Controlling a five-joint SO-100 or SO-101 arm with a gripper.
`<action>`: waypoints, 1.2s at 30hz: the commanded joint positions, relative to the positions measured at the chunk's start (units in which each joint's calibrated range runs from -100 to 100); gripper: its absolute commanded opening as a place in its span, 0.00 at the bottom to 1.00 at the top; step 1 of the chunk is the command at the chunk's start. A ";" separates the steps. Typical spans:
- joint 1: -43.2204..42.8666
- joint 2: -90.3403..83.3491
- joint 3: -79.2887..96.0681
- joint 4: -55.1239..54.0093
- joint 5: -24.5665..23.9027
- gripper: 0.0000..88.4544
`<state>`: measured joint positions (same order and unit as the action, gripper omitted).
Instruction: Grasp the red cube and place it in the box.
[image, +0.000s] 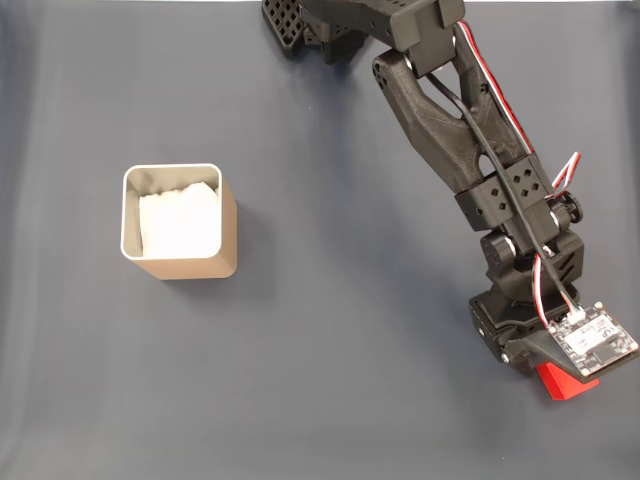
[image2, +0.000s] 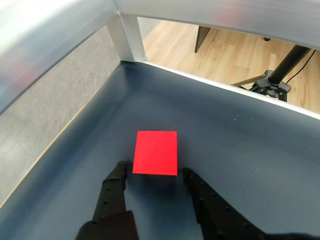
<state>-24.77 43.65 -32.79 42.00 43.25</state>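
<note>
The red cube (image2: 155, 152) lies on the dark blue table, just ahead of my two black fingertips in the wrist view. My gripper (image2: 152, 172) is open, one finger on each side of the cube's near edge, not closed on it. In the fixed view the cube (image: 560, 383) peeks out red beneath the gripper head at the lower right, mostly covered by the arm. The box (image: 182, 222), tan with a silvery rim and white lining, stands far off at the left of the fixed view.
The black arm (image: 470, 130) reaches down from the top centre of the fixed view. In the wrist view an aluminium frame post (image2: 127, 35) and rail border the table's far edge, with a grey wall panel on the left.
</note>
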 joint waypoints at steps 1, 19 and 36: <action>0.52 -2.76 -2.49 -1.42 -0.34 0.39; 0.66 -0.07 -2.95 -8.97 0.98 0.41; 1.09 2.52 -5.04 -8.64 2.05 0.27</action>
<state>-24.46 46.95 -34.88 33.79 44.66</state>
